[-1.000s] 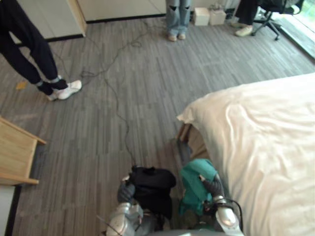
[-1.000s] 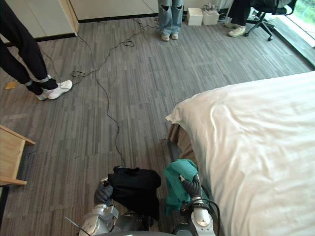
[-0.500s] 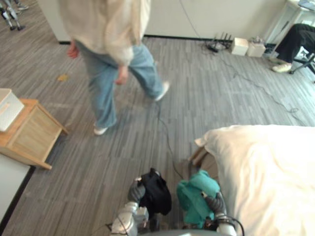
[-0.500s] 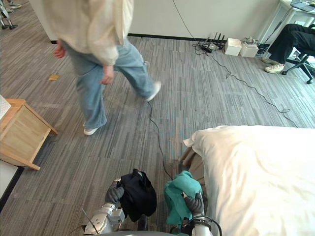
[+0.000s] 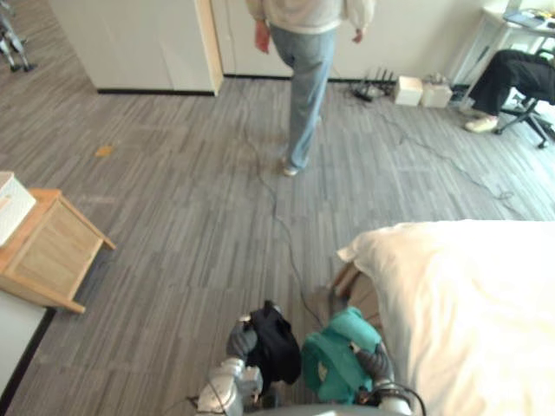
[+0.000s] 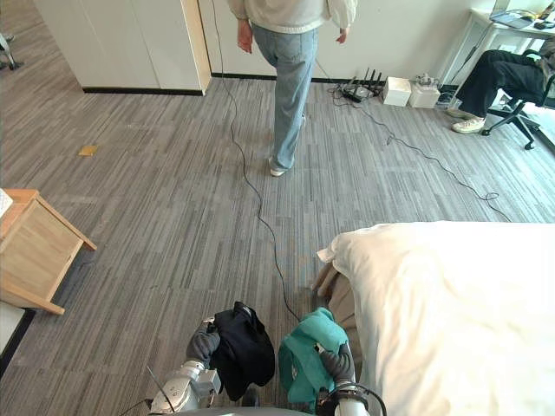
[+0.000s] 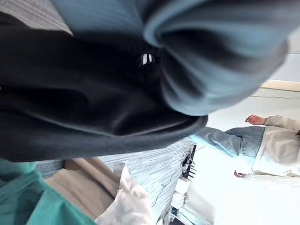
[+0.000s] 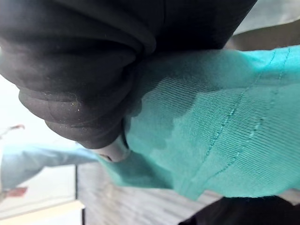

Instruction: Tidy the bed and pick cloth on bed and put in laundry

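Being carried low beside the bed, both cloths are kept off it: the black cloth is clamped in the left hand, the green cloth in the right hand. The head has been swung and the person has walked further off, so the path is judged clear for the drop-off. Stitching on the green cloth is given by the right wrist view, the bed's corner by the left.

We find a bedroom staged inside an office: white bed, wooden nightstand, office chair, grey carpet.
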`<state>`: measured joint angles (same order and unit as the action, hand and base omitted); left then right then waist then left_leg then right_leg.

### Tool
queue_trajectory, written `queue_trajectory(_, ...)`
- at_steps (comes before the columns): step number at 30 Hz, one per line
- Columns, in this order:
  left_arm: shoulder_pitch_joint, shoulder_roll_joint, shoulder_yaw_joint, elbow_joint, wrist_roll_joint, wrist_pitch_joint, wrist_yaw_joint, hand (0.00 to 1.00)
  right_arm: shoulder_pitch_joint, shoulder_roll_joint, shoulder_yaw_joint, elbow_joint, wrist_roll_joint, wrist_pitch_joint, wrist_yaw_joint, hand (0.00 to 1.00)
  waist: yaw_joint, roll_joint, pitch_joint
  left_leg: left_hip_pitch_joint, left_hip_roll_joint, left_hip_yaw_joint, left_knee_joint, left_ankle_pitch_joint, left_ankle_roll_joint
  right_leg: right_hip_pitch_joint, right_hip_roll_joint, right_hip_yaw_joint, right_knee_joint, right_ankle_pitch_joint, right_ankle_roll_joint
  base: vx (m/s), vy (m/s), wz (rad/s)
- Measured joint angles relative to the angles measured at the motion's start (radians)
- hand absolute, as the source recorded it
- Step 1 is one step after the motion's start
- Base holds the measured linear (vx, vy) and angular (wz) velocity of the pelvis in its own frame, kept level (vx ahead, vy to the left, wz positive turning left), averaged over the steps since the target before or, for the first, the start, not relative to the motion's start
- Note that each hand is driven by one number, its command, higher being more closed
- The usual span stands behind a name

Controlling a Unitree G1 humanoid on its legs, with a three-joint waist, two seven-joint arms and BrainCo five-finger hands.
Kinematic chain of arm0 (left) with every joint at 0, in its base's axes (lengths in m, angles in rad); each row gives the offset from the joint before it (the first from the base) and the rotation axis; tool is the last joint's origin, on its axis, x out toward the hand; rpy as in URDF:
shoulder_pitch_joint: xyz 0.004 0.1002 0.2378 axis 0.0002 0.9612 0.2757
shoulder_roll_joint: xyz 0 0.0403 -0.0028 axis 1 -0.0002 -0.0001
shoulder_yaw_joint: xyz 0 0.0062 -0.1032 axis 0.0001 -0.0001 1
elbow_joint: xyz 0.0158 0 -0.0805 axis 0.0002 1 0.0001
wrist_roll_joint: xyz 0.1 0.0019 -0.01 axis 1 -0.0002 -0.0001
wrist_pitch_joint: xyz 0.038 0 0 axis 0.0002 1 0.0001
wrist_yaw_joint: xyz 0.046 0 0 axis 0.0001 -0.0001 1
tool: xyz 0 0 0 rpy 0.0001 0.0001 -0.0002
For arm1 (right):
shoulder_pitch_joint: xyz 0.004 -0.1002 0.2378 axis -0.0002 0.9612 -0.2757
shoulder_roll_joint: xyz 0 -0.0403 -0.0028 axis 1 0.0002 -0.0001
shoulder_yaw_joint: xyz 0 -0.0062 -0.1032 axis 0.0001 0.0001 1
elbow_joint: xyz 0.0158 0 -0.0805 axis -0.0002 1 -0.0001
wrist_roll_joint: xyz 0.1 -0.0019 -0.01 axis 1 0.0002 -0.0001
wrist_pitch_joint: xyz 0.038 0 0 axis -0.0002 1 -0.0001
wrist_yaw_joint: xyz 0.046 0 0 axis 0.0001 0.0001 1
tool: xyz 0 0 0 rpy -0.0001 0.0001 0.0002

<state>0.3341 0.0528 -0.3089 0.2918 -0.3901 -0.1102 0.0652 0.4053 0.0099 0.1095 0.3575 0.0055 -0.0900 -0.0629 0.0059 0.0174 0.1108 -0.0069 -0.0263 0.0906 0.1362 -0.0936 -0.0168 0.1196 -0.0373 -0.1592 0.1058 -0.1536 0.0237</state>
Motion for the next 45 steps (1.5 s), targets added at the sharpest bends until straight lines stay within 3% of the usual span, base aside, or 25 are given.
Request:
queue_trajectory(1, -0.017, -0.007, 0.008, 0.026, -0.039, 0.007, 0.0, 1.0, -0.001, -0.019, 0.021, 0.0, 0.01, 0.003, 0.01, 1.0, 0.006, 0.01, 0.023, -0.034, 0.026, 0.007, 0.151, -0.061, -0.05, 0.051, 0.021, 0.033, -0.028, -0.01, -0.032, -0.06, -0.055, 0.09)
queue_trajectory(3, -0.032, -0.025, 0.011, 0.036, -0.086, 0.025, 0.0, 1.0, -0.006, -0.051, 0.029, 0.01, 0.026, 0.02, 0.021, 1.0, 0.005, 0.027, 0.047, -0.121, 0.05, 0.042, 0.354, -0.055, -0.085, 0.083, 0.03, 0.021, -0.026, -0.013, -0.056, -0.06, -0.044, 0.49)
queue_trajectory(5, -0.031, -0.039, 0.019, 0.028, -0.102, 0.025, 0.001, 1.0, -0.015, -0.076, 0.026, 0.01, 0.026, 0.028, 0.021, 1.0, 0.013, 0.04, 0.047, -0.169, 0.078, 0.073, 0.437, -0.072, -0.071, 0.083, 0.027, -0.011, -0.029, -0.015, -0.063, 0.01, -0.026, 0.47)
queue_trajectory(7, -0.031, -0.049, 0.038, 0.023, -0.107, 0.026, 0.002, 1.0, -0.038, -0.082, 0.027, 0.01, 0.026, 0.031, 0.023, 1.0, 0.014, 0.051, 0.053, -0.206, 0.097, 0.119, 0.426, -0.088, -0.057, 0.081, 0.018, -0.024, -0.04, -0.02, -0.059, 0.1, 0.035, 0.27)
queue_trajectory(10, -0.03, -0.053, 0.044, -0.034, -0.088, 0.028, -0.001, 1.0, -0.056, -0.087, 0.028, 0.008, 0.025, 0.031, 0.042, 1.0, 0.038, 0.036, 0.056, -0.216, 0.077, 0.192, 0.196, -0.07, -0.056, 0.076, -0.035, -0.035, -0.042, -0.048, -0.027, 0.23, 0.097, 0.15)
queue_trajectory(13, -0.026, -0.062, 0.044, -0.101, -0.031, 0.028, -0.011, 1.0, -0.072, -0.097, 0.028, 0.008, 0.022, 0.032, 0.051, 1.0, 0.072, 0.017, 0.053, -0.225, 0.049, 0.235, 0.083, 0.079, 0.009, 0.099, -0.086, -0.042, -0.04, -0.081, 0.044, 0.42, 0.185, 0.12)
queue_trajectory(14, -0.027, -0.071, 0.045, -0.119, -0.026, 0.029, -0.018, 1.0, -0.082, -0.095, 0.029, 0.008, 0.022, 0.032, 0.054, 1.0, 0.063, -0.001, 0.049, -0.225, 0.024, 0.244, 0.126, 0.055, 0.107, 0.111, -0.116, -0.04, -0.039, -0.086, 0.076, 0.5, 0.17, 0.25)
queue_trajectory(15, -0.029, -0.076, 0.05, -0.128, -0.021, 0.03, -0.018, 1.0, -0.092, -0.096, 0.027, 0.007, 0.021, 0.032, 0.061, 1.0, 0.063, -0.005, 0.051, -0.236, 0.023, 0.246, 0.176, 0.02, 0.131, 0.123, -0.124, -0.025, -0.033, -0.071, 0.1, 0.51, 0.186, 0.23)
queue_trajectory(17, -0.037, -0.071, 0.063, -0.128, -0.002, 0.034, -0.02, 1.0, -0.09, -0.077, 0.029, 0.008, 0.016, 0.031, 0.069, 1.0, 0.069, -0.047, 0.05, -0.192, 0.0, 0.245, 0.174, -0.008, 0.13, 0.085, -0.145, 0.006, 0.125, -0.065, 0.109, 0.49, 0.21, 0.13)
queue_trajectory(18, -0.033, -0.064, 0.063, -0.128, 0.009, 0.035, -0.02, 1.0, -0.088, -0.066, 0.026, 0.008, 0.008, 0.029, 0.07, 1.0, 0.063, -0.06, 0.048, -0.122, -0.016, 0.23, 0.111, -0.037, 0.129, 0.02, -0.167, 0.028, 0.331, -0.057, 0.126, 0.55, 0.243, 0.18)
queue_trajectory(19, -0.033, -0.046, 0.06, -0.124, 0.009, 0.039, -0.019, 1.0, -0.088, -0.051, 0.025, 0.012, -0.005, 0.027, 0.068, 1.0, 0.063, -0.087, 0.05, -0.047, -0.041, 0.216, 0.066, -0.062, 0.13, -0.095, -0.2, 0.065, 0.642, -0.008, 0.19, 0.54, 0.225, 0.2)
queue_trajectory(20, -0.033, -0.043, 0.059, -0.124, 0.009, 0.04, -0.019, 1.0, -0.088, -0.05, 0.026, 0.012, -0.007, 0.027, 0.068, 1.0, 0.059, -0.089, 0.05, -0.034, -0.045, 0.21, 0.061, -0.068, 0.129, -0.113, -0.205, 0.07, 0.695, -0.001, 0.194, 0.34, 0.102, 0.26)
queue_trajectory(22, -0.03, -0.028, 0.048, -0.122, 0.008, 0.046, -0.018, 1.0, -0.079, -0.049, 0.028, 0.012, -0.008, 0.027, 0.069, 1.0, 0.049, -0.074, 0.06, 0.046, -0.05, 0.165, 0.033, -0.095, 0.123, -0.219, -0.235, 0.019, 0.945, -0.015, 0.155, 0.38, 0.061, 0.52)
queue_trajectory(23, -0.03, -0.028, 0.044, -0.122, 0.008, 0.046, -0.018, 1.0, -0.079, -0.049, 0.028, 0.012, -0.008, 0.027, 0.069, 1.0, 0.031, -0.07, 0.061, 0.087, -0.047, 0.118, 0.009, -0.098, 0.12, -0.271, -0.252, -0.048, 1.004, -0.046, 0.101, 0.49, 0.019, 0.95)
queue_trajectory(25, -0.036, -0.029, 0.035, -0.116, 0.007, 0.046, -0.017, 1.0, -0.083, -0.048, 0.027, 0.011, -0.006, 0.027, 0.069, 1.0, 0.006, -0.05, 0.076, 0.135, -0.028, 0.048, -0.029, -0.1, 0.115, -0.355, -0.243, -0.113, 0.967, -0.089, 0.056, 0.35, -0.054, 1.08)
queue_trajectory(28, -0.052, -0.027, 0.012, -0.073, 0.005, 0.047, -0.015, 1.0, -0.089, -0.045, 0.026, 0.011, 0.001, 0.027, 0.068, 1.0, -0.007, -0.015, 0.096, 0.19, 0.02, -0.034, -0.033, -0.132, 0.06, -0.465, -0.216, -0.17, 0.653, -0.12, 0.055, 0.39, -0.173, 0.92)
queue_trajectory(31, -0.057, -0.028, 0.005, -0.033, 0.007, 0.046, -0.006, 1.0, -0.095, -0.027, 0.026, 0.011, 0.006, 0.028, 0.066, 1.0, -0.013, 0.003, 0.089, 0.237, 0.098, -0.072, -0.032, -0.218, -0.024, -0.519, -0.176, 0.002, 0.045, 0.121, 0.09, 0.51, -0.355, 0.85)
queue_trajectory(33, -0.04, -0.028, 0.007, -0.024, 0.008, 0.046, 0.006, 1.0, -0.095, -0.026, 0.028, 0.01, 0.006, 0.031, 0.066, 1.0, -0.014, 0.001, 0.087, 0.278, 0.126, -0.087, -0.031, -0.257, -0.06, -0.529, -0.177, 0.057, 0.035, 0.131, 0.096, 0.47, -0.408, 0.47)
queue_trajectory(35, -0.021, -0.04, 0.009, 0.003, 0.007, 0.047, 0.011, 1.0, -0.1, -0.05, 0.027, 0.0, 0.005, 0.034, 0.066, 1.0, -0.017, 0.053, 0.058, 0.284, 0.221, -0.115, 0.06, -0.297, -0.096, -0.563, -0.126, 0.015, 0.197, 0.251, 0.094, 0.59, -0.489, 0.5)
queue_trajectory(37, -0.022, -0.063, 0.036, 0.006, 0.004, 0.046, 0.008, 1.0, -0.128, -0.081, 0.025, 0.0, 0.005, 0.034, 0.068, 1.0, -0.006, 0.092, 0.056, 0.153, 0.284, -0.13, 0.335, -0.205, -0.027, -0.537, -0.077, -0.027, 0.215, 0.25, 0.027, 0.63, -0.547, 0.25)
queue_trajectory(38, -0.022, -0.077, 0.07, 0.007, 0.002, 0.046, 0.007, 1.0, -0.14, -0.103, 0.028, -0.002, 0.006, 0.034, 0.069, 1.0, 0.003, 0.107, 0.067, 0.059, 0.322, -0.132, 0.531, -0.05, 0.002, -0.481, -0.034, -0.043, 0.192, 0.219, -0.01, 0.65, -0.5, 0.01)
queue_trajectory(39, -0.021, -0.088, 0.087, 0.01, -0.011, 0.045, 0.007, 1.0, -0.136, -0.116, 0.028, -0.003, 0.006, 0.034, 0.069, 1.0, 0.013, 0.107, 0.075, 0.003, 0.352, -0.13, 0.661, 0.01, 0.001, -0.425, -0.011, -0.054, 0.164, 0.2, -0.031, 0.65, -0.471, 0.01)
queue_trajectory(40, -0.02, -0.088, 0.091, 0.015, -0.028, 0.046, 0.007, 1.0, -0.137, -0.125, 0.027, -0.005, 0.006, 0.035, 0.068, 1.0, 0.018, 0.119, 0.087, -0.03, 0.372, -0.111, 0.777, -0.004, 0.002, -0.345, 0.014, -0.064, 0.138, 0.182, -0.05, 0.62, -0.431, -0.1)
queue_trajectory(42, -0.018, -0.092, 0.094, 0.004, -0.044, 0.045, 0.002, 1.0, -0.134, -0.138, 0.027, -0.033, 0.02, 0.031, 0.069, 1.0, 0.035, 0.097, 0.096, -0.098, 0.338, -0.04, 0.859, -0.062, -0.03, -0.214, 0.04, -0.062, 0.079, 0.139, -0.083, 0.56, -0.456, -0.18)
queue_trajectory(45, -0.019, -0.098, 0.094, -0.047, -0.057, 0.042, 0.0, 1.0, -0.163, -0.143, 0.026, -0.04, 0.025, 0.029, 0.07, 1.0, 0.041, 0.102, 0.093, -0.233, 0.254, 0.036, 0.755, -0.154, -0.053, -0.12, 0.071, -0.064, -0.022, 0.108, -0.087, 0.46, -0.315, 0.01)
